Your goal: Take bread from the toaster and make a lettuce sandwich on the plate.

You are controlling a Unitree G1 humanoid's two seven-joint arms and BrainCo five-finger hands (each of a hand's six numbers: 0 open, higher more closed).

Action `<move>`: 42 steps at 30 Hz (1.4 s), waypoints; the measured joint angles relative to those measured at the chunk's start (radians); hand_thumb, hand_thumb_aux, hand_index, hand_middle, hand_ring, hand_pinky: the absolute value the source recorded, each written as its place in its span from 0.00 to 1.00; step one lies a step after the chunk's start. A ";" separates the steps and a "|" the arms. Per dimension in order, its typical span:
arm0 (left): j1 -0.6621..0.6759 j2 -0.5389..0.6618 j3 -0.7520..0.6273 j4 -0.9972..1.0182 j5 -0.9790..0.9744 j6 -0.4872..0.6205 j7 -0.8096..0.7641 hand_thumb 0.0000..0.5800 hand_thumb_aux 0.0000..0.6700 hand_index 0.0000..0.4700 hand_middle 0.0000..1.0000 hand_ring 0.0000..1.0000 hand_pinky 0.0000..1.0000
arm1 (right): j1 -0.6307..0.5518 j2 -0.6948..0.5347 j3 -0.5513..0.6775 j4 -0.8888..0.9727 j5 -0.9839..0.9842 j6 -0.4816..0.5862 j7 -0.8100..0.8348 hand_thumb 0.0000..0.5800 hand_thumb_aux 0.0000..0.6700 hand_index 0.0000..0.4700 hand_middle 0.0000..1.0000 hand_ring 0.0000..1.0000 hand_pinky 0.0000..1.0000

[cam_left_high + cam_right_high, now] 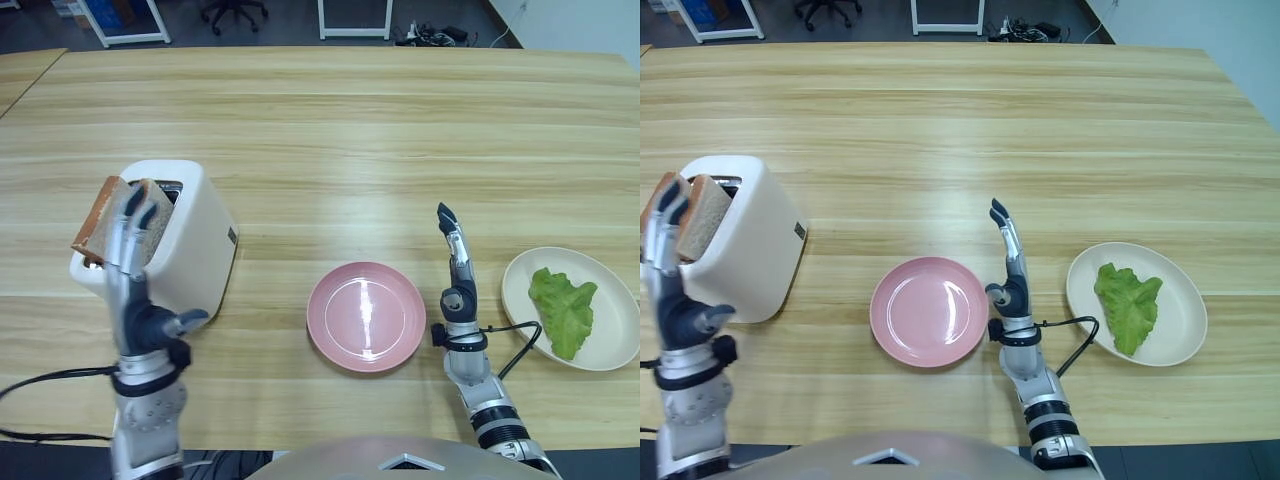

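bread (96, 216) half hidden, behind left robot hand (137, 285)

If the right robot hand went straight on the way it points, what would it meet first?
Probably nothing: the right robot hand points away across the bare table, passing between the pink plate and the lettuce plate. Height above the wood is unclear.

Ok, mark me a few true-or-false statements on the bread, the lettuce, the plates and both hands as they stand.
1. The pink plate is bare. True.
2. The lettuce lies on the pink plate. False: it lies on the cream plate further right.
3. The right hand holds lettuce. False: it holds nothing, fingers straight, upright between the two plates.
4. Bread sticks up from the toaster, with the left hand at it. True.
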 measured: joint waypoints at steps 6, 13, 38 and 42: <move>-0.061 0.282 0.176 0.232 0.146 0.230 0.114 0.00 0.00 0.00 0.00 0.00 0.00 | -0.015 -0.007 0.000 0.016 -0.035 -0.005 -0.024 0.00 0.00 0.00 0.00 0.00 0.00; -0.068 0.427 0.065 0.415 0.171 0.333 0.092 0.00 0.00 0.00 0.00 0.00 0.00 | -0.030 -0.016 0.010 0.032 -0.059 -0.011 -0.044 0.00 0.00 0.00 0.00 0.00 0.00; -0.040 0.625 -0.165 0.434 0.031 0.332 -0.030 1.00 1.00 1.00 0.00 0.00 0.00 | -0.052 -0.043 0.047 0.065 -0.093 -0.026 -0.069 0.00 0.00 0.00 0.00 0.00 0.00; -0.037 0.615 -0.180 0.390 0.009 0.324 -0.027 1.00 1.00 1.00 1.00 1.00 1.00 | -0.055 -0.043 0.048 0.068 -0.093 -0.025 -0.070 0.00 0.00 0.00 0.00 0.00 0.00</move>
